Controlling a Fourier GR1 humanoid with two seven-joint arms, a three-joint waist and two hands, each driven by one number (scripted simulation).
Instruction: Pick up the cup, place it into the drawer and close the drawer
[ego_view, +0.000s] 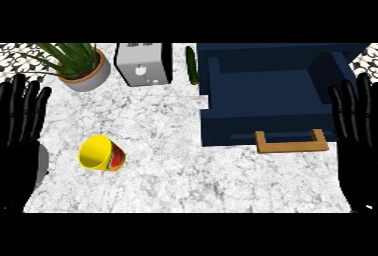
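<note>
A yellow cup with a red and green pattern stands upright on the marble counter, its mouth facing up. The dark blue drawer stands pulled open at the upper right, with a tan wooden handle on its front. My left hand rests open at the left edge, fingers up, left of the cup and apart from it. At the right edge my right hand rests open too, fingers up, just right of the drawer.
A potted green plant stands at the back left. Beside it a silver toaster sits at the back middle, and a dark green cucumber lies between the toaster and the drawer.
</note>
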